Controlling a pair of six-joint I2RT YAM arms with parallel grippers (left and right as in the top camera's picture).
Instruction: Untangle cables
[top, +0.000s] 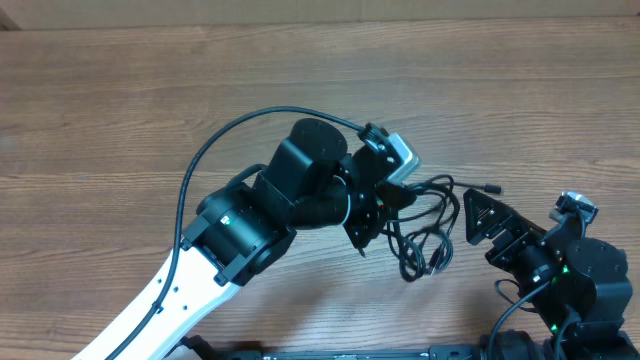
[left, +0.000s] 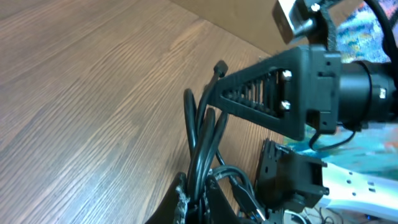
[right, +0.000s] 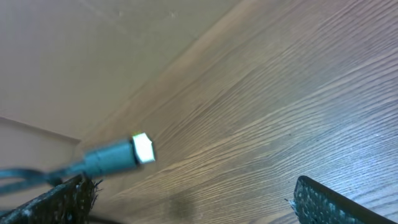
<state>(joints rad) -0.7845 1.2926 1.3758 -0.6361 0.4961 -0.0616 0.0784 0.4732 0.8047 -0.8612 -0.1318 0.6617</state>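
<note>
Under all of it is the wooden table (top: 150, 120), and I'll place everything else off the tangle of cables (top: 430, 230), since that's the obvious landmark

The left arm (top: 240, 225) comes in from the tangle's left. The left claw (left: 198, 200) is pressed together on that edge of the bunch, pinching several strands at once. Its wrist view shows a whole sheaf of cord coming up out of the fingers.

The right claw (top: 490, 230) sits just right of the tangle, spread wide with nothing in it. The loose loops lie between the two claws, and I can't tell if the lowest ones touch the table.

One plug end (top: 492, 188) pokes out of the tangle's upper right, closest to the right claw. The right wrist view shows a silver-tipped plug, probably the same one, off to one side of the gap and not between the fingers yet.

My read is that the left side is about to hand the bunch over to the right. I'd go for that free plug end:
- centre it in the gap first
- close on the cord just behind the plug
- open the left claw once the right one holds

If the bunch won't come along, a strand is likely still pinned in the left claw's grip, so stop and don't yank
</note>
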